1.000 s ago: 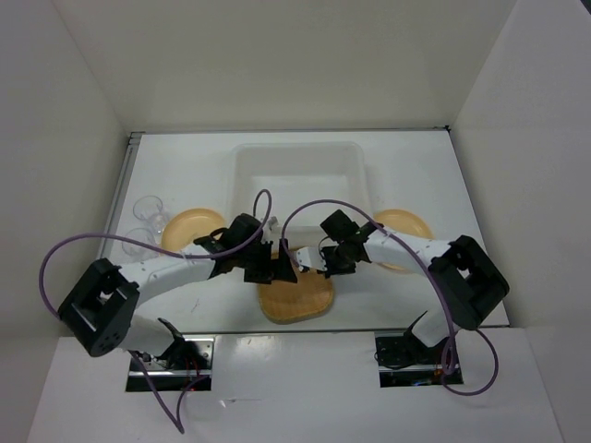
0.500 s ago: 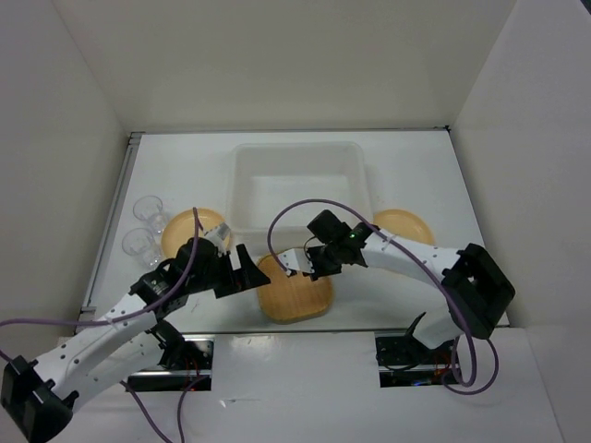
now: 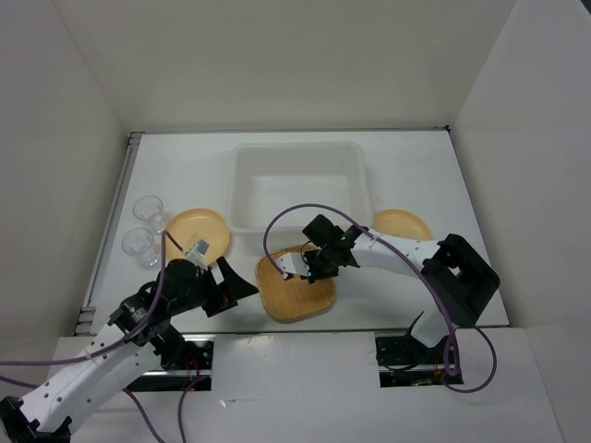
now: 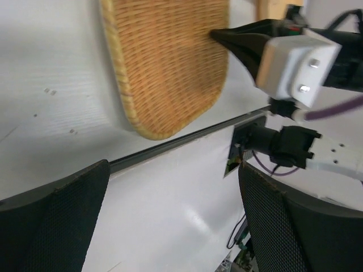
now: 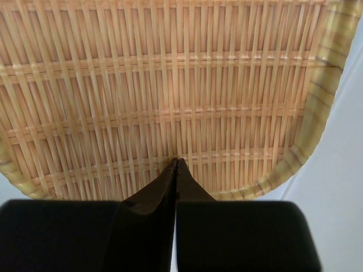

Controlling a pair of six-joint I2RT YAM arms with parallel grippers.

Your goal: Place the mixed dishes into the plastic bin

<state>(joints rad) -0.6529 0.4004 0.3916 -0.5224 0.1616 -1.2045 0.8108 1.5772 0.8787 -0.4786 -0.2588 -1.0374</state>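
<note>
Tray [image 3: 300,297] at risk of a shove, not a lift

I find the tray lying flat just in front of the bin [image 3: 295,189], outside it, with its far-from-bin side close to the table edge [image 3: 360,329]. My right gripper [image 5: 177,161] is clenched, tips pressed together and empty, sitting at the weave; I cannot tell whether it touches. My left gripper [image 4: 174,170] is spread wide with nothing in it, in front of the bin's left corner and just beside the tray.

My worries:
- Clenched tips on the weave can only push. A push away from the bin may send the tray over the table edge.
- The tray's rim looks shallow and springy, so a pinch on it may slip or tilt the tray.
- Both arms crowd the same spot in front of the bin, so a reach from either may knock the other.
- One plate [image 3: 196,231] left of the bin, another [image 3: 402,223] to its right and the cups [image 3: 148,209] further left all wait outside; a wide swing could scatter them.
</note>
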